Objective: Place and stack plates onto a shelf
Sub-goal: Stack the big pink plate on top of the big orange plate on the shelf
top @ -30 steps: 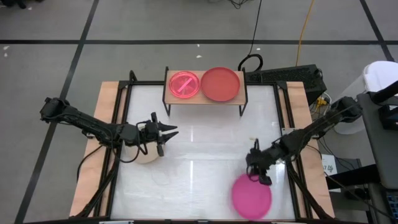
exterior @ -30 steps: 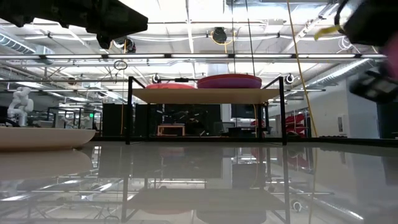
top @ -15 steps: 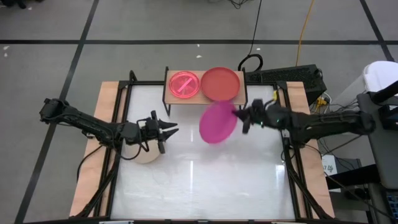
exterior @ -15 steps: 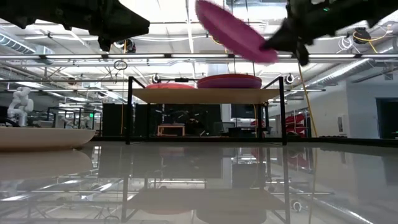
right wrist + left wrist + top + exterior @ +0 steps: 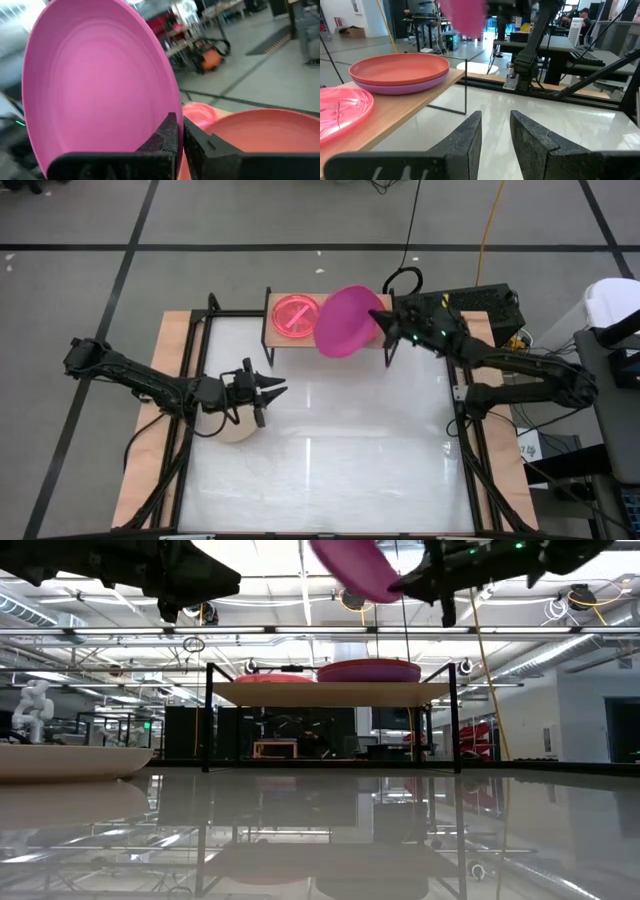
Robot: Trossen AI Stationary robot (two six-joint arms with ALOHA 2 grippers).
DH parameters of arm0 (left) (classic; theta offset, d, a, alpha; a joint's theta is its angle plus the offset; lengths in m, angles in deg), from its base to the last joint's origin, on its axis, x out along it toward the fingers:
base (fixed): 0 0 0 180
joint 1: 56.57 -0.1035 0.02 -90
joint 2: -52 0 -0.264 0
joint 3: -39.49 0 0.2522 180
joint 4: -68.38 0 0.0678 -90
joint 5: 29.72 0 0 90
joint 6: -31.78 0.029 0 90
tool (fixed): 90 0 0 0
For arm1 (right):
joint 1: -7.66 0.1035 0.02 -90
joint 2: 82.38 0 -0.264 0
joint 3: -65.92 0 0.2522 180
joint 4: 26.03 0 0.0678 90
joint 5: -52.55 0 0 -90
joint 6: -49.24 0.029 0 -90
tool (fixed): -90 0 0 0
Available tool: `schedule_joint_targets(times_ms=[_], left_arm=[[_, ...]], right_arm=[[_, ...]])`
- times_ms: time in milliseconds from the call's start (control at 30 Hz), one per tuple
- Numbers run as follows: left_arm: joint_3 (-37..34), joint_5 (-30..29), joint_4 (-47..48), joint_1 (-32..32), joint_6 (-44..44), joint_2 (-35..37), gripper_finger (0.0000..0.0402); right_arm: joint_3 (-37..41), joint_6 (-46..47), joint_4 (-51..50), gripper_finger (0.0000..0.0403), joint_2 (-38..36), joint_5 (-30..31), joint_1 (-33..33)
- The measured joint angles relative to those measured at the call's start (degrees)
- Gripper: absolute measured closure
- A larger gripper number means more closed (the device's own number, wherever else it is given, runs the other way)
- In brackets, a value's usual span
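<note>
Right gripper [image 5: 385, 332], its two dark fingers pinched onto the rim of a large round magenta plastic plate [image 5: 345, 321], holds that plate tilted in the air above the shelf. Seen from above, the plate covers most of the shelf's right half.

White tabletop [image 5: 320, 450] with wooden side strips is the largest thing in view. At its far edge stands the small light-wood shelf [image 5: 330, 693] on thin black metal legs.

On the shelf's right side, a large round red plate [image 5: 400, 68] lies stacked on a large purple plate [image 5: 407, 88]. On the shelf's left side lies a small round pink plate [image 5: 296, 315], just beside the stack.

Near the table's left edge, a round beige plate [image 5: 60, 761] rests flat on the tabletop, well apart from the shelf.

Left gripper [image 5: 272, 389] hovers high above that beige plate, its fingers [image 5: 462, 137] a little apart and holding nothing, pointing toward the middle of the table.
</note>
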Motion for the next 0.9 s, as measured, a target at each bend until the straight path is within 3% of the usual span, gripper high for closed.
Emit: schedule_joint_targets(times_ms=[367,900], left_arm=[[0.0,0.0,1.2,0.0,-1.6,0.0,0.0295],[0.0,0.0,3.2,-0.1,-3.5,0.0,0.0295]], right_arm=[[-14.6,-11.0,-21.9,0.0403,7.8,-1.2,-3.2],[-15.6,-11.0,-30.7,0.0400,8.4,-0.8,-12.2]])
